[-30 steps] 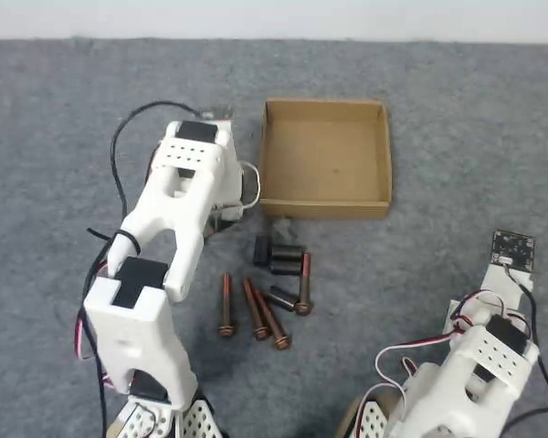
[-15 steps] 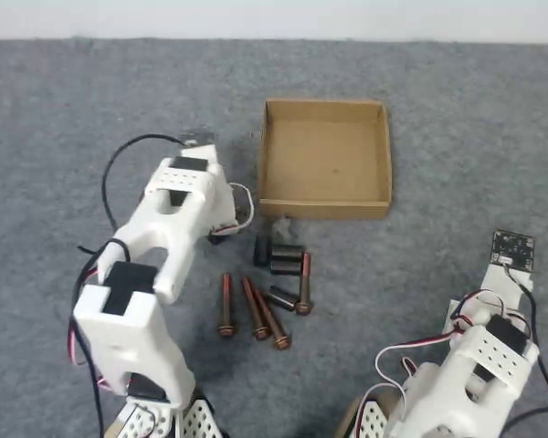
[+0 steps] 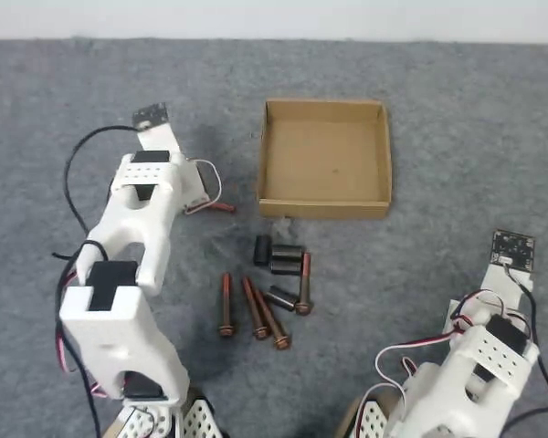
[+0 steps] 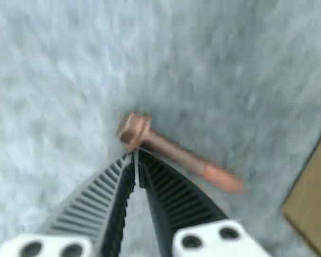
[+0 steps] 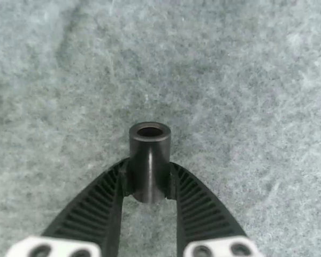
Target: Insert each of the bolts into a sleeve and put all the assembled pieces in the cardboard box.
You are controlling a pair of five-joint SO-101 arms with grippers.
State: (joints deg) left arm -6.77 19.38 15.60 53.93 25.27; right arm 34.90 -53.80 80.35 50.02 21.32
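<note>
Bolt (image 4: 174, 154), lying loose on the desk just beyond the tips of the closed, empty left claw (image 4: 135, 156) near the cardboard box (image 3: 324, 209); the right claw (image 5: 148, 184) clamps a sleeve (image 5: 149, 155), open bore outward, so clean insertion likely needs the shank tip aligned squarely with that bore before pushing.

The bolts (image 3: 256, 310) are coppery brown, the sleeves (image 3: 279, 255) black, the cardboard box (image 3: 324, 208) tan, the desk (image 3: 457, 137) mottled grey. The arms (image 3: 137, 228) are white; the left hand (image 4: 135, 155) and right hand (image 5: 148, 168) are black and ribbed.
</note>
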